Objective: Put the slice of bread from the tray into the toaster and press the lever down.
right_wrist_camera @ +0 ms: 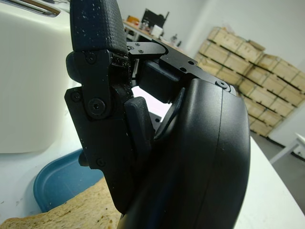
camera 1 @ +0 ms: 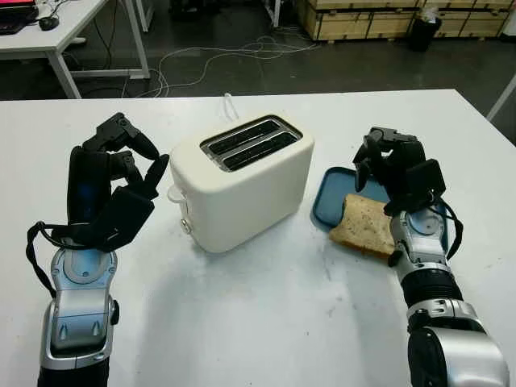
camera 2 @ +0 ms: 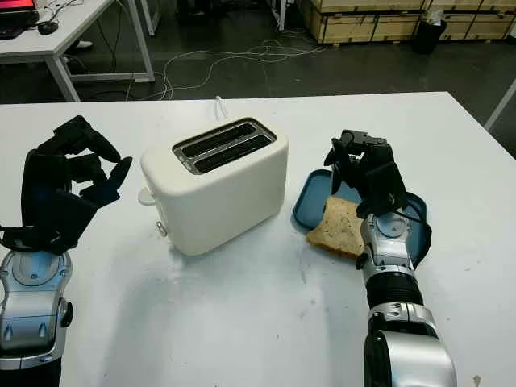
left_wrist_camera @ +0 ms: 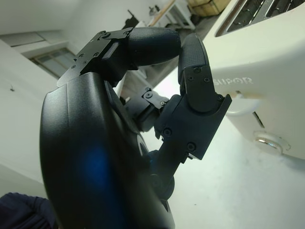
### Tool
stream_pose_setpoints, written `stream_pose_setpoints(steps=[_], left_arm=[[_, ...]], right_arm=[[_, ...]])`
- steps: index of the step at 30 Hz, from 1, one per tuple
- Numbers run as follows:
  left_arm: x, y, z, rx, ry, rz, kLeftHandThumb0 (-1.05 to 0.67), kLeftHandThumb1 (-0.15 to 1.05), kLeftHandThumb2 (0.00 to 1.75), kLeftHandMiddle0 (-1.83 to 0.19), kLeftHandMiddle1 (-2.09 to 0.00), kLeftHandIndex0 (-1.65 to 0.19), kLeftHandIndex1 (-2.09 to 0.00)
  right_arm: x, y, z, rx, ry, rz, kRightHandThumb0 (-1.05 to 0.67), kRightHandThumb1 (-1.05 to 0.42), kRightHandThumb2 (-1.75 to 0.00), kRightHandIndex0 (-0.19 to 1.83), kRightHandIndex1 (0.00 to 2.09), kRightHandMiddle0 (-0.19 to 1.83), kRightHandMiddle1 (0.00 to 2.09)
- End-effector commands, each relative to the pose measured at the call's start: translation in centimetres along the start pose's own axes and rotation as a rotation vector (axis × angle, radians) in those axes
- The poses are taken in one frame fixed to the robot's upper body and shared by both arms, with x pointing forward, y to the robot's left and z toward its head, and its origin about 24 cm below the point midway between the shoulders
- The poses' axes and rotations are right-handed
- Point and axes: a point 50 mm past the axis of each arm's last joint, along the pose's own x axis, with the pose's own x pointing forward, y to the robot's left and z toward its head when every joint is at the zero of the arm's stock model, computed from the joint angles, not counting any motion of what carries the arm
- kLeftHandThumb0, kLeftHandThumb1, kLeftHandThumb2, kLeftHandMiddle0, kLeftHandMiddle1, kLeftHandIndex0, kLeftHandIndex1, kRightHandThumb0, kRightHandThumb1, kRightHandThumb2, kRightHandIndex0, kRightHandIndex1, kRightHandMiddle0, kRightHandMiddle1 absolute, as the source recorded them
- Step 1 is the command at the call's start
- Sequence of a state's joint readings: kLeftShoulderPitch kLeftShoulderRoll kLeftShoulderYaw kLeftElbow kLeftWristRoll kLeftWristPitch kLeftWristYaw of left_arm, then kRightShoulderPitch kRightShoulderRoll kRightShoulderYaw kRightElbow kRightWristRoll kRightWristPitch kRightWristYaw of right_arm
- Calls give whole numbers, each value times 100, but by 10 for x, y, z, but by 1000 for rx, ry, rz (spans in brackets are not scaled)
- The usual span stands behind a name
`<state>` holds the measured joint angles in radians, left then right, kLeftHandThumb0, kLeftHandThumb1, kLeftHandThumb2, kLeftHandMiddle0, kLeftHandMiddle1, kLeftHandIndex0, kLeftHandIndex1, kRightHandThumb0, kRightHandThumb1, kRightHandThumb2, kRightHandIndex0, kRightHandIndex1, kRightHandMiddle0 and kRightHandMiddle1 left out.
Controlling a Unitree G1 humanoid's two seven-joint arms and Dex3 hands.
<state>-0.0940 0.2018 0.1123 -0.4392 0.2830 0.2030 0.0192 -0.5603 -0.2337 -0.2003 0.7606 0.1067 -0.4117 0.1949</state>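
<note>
A cream two-slot toaster (camera 1: 242, 181) stands mid-table, its slots empty and its lever (camera 1: 176, 193) up on the end facing my left hand. A slice of brown bread (camera 1: 363, 223) lies half on a blue tray (camera 1: 326, 196) to the toaster's right, one corner hanging over the tray's near rim. My right hand (camera 1: 380, 161) hovers above the tray's far part and the bread, closed and holding nothing. My left hand (camera 1: 133, 165) is raised beside the toaster's lever end, closed, a short gap away from it.
The white table (camera 1: 266, 322) has bare room in front of the toaster and between my arms. A white cord (camera 1: 228, 105) runs off behind the toaster. Beyond the far edge are the floor with cables, another desk (camera 1: 56, 32) and stacked wooden crates (camera 1: 379, 16).
</note>
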Motion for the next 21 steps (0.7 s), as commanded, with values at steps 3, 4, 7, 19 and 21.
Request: stream_pose_setpoints(steps=[3, 4, 7, 19, 21], left_arm=[[2, -1, 3, -9, -10, 1, -41, 92, 106, -108, -175, -59, -175], [2, -1, 3, -10, -10, 1, -41, 92, 106, -108, -175, -59, -175], [2, -1, 2, -16, -10, -6, -41, 92, 107, -109, -175, -59, -175], [1, -1, 1, -20, -10, -5, -42, 92, 106, -109, -175, -59, -175], [2, -1, 1, -28, -13, -4, -42, 92, 106, -110, -175, -60, -175]], right_arm=[[2, -2, 3, 11, -16, -5, -105, -92, -22, 157, 144, 152, 128], [2, -2, 3, 11, -14, -4, -105, -92, -22, 157, 144, 152, 128], [1, -2, 1, 1, -6, 1, -105, -92, -22, 157, 144, 152, 130], [-36, -18, 11, -898, -208, -31, -105, -92, -47, 98, 174, 54, 174], [-46, -23, 11, -1048, -215, -9, -105, -92, -46, 46, 174, 17, 174]])
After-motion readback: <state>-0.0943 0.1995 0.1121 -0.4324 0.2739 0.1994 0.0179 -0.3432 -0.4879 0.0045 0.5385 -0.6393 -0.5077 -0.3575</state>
